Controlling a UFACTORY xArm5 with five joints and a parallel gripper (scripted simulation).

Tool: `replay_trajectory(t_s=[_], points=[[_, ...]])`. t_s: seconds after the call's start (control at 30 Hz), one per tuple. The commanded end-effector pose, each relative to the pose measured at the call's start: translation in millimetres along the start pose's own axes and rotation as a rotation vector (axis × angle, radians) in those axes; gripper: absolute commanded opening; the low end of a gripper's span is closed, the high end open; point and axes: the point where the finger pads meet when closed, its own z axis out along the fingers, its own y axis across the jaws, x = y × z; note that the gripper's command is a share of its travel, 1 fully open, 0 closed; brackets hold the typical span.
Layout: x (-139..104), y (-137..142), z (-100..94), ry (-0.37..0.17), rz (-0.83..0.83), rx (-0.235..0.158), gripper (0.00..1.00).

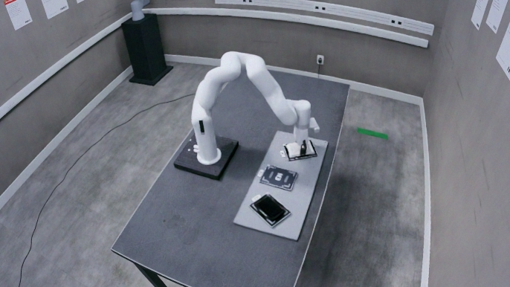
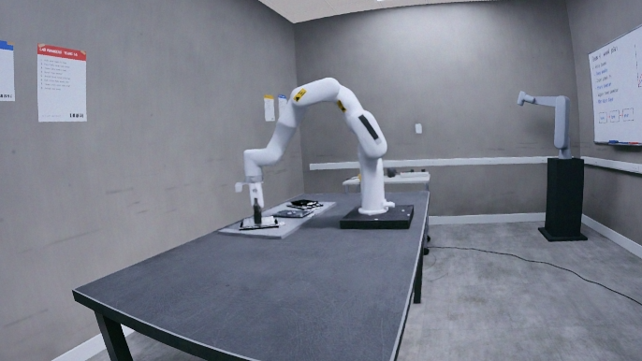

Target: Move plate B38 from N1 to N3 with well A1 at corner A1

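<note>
A light grey mat [image 1: 297, 219] on the table carries three nests in a row. The far nest holds a white plate [image 1: 296, 150], also in the exterior view [image 2: 267, 223]. My gripper [image 1: 302, 149] points straight down on it, fingers closed against its sides, plate still resting in the nest; it also shows in the exterior view [image 2: 256, 217]. The middle nest [image 1: 279, 177] is empty, a dark frame with white marks. The near nest holds a black plate [image 1: 270, 210]. The labels and nest signs are too small to read.
My arm's base stands on a dark plinth [image 1: 207, 157] left of the mat. The table's right edge runs close beside the mat. A second arm on a black pedestal [image 2: 563, 196] stands on the floor, away from the table.
</note>
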Motion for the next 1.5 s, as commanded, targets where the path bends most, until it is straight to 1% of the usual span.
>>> replay_trajectory(t_s=[0.0, 1.1, 1.47], points=[[1.2, 0.1, -1.2, 0.003, 0.000, 0.001, 0.00], [1.2, 0.1, -1.2, 0.003, 0.000, 0.001, 0.00], [1.2, 0.1, -7.2, 0.004, 0.000, 0.001, 0.00]])
